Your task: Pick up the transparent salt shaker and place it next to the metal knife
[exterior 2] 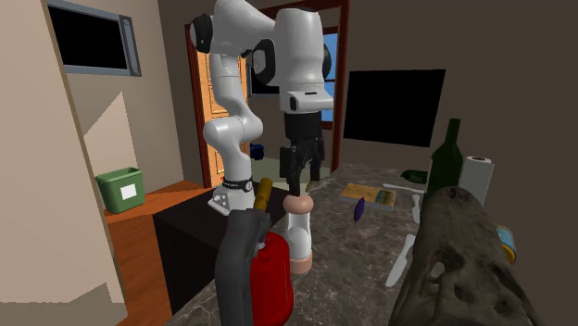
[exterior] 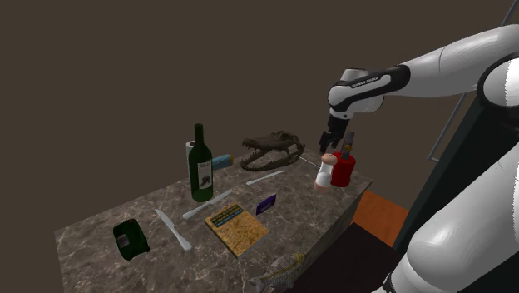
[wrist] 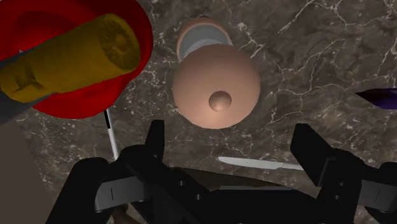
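Wide-open fingers (wrist: pixel 156 143), holding nothing, hover over the bench (wrist: pixel 318 63), where a red canister (wrist: pixel 76 57) stands with the shaker (wrist: pixel 216 83) upright just beside it, directly under them. Approach is the step in hand, I judge. Next calls for a straight descent, closing on the shaker without nudging the canister, then carrying it to the knife (wrist: pixel 254 163) near by.

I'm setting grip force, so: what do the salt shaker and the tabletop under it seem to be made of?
Salt shaker: clear, see-through body with white salt inside with a matte pinkish-tan domed cap, see-through, glass-like wall visible; perhaps plastic or glass, uncertain. Tabletop: dark grey-brown stone, marble-like, shown by pale branching veins.
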Tool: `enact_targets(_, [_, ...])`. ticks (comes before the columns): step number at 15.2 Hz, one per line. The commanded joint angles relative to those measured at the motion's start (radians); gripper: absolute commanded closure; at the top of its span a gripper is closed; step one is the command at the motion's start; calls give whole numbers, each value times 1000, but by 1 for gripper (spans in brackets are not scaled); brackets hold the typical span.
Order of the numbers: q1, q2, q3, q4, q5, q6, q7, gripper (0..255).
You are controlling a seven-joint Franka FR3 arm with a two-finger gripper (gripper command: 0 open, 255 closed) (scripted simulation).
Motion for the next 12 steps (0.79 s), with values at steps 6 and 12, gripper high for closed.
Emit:
enact_targets(6, [-1,61,-13,-43,23,101,-24,0])
enact_targets(12, [0,65,-13,-47,25,109,-26,0])
